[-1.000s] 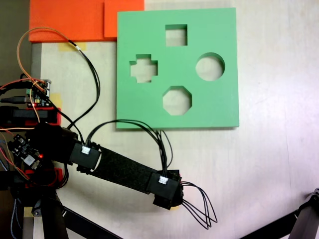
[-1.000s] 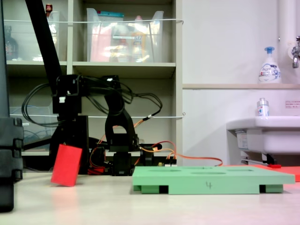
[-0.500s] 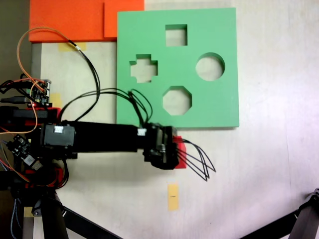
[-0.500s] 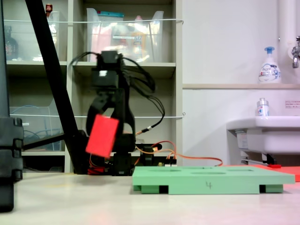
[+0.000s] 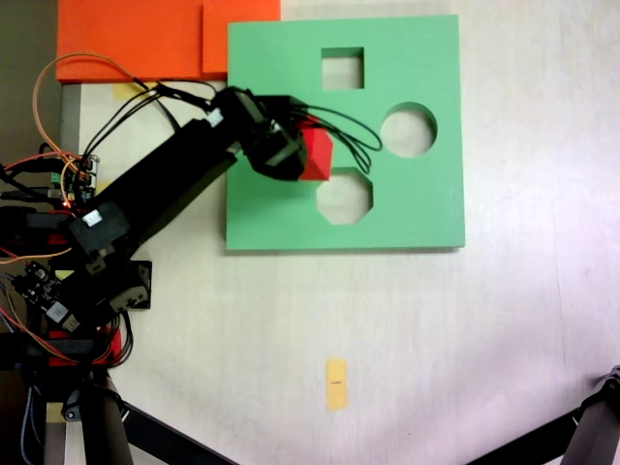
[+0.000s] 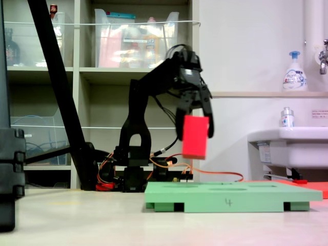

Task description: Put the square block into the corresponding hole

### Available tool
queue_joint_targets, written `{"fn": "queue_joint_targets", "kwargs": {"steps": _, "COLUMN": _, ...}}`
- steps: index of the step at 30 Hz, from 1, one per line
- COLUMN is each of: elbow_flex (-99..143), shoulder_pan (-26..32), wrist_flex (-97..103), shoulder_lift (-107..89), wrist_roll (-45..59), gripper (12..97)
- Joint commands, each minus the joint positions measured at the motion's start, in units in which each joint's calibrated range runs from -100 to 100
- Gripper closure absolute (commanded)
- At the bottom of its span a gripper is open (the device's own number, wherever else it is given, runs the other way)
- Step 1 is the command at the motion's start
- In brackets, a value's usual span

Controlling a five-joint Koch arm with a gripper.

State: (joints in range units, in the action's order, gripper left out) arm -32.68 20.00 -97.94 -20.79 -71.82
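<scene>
The square block is a bright red foam bar with a square end, held in the air by my gripper, which is shut on it. From the side the block hangs well above the green foam board, gripped from above by the gripper. Seen from above, the block hovers over the board between the cross-shaped cutout and the octagonal cutout. The corresponding hole, a square cutout, lies open near the board's top edge, above and to the right of the block.
A round cutout sits at the board's right. Orange foam slabs lie at the top left beside the board. The arm's base and wiring fill the left edge. A yellow tape mark is on the table below.
The arm has swung from the lower table up over the green board, carrying the red block with it. In the side view the block has risen and moved right.
</scene>
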Motion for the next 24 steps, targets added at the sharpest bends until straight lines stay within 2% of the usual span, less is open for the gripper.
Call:
{"fn": "queue_joint_targets", "kwargs": {"steps": 1, "elbow_flex": -8.4, "shoulder_pan": 1.51, "wrist_flex": -2.06, "shoulder_lift": 3.89, "wrist_roll": -2.69, "gripper": 87.9}}
{"fn": "queue_joint_targets", "kwargs": {"steps": 10, "elbow_flex": -33.12, "shoulder_pan": 4.1, "wrist_flex": -2.06, "shoulder_lift": 27.78, "wrist_roll": -4.79, "gripper": 87.9}}
{"fn": "queue_joint_targets", "kwargs": {"steps": 24, "elbow_flex": -34.22, "shoulder_pan": 5.71, "wrist_flex": -2.06, "shoulder_lift": 36.72, "wrist_roll": -9.38, "gripper": 88.2}}
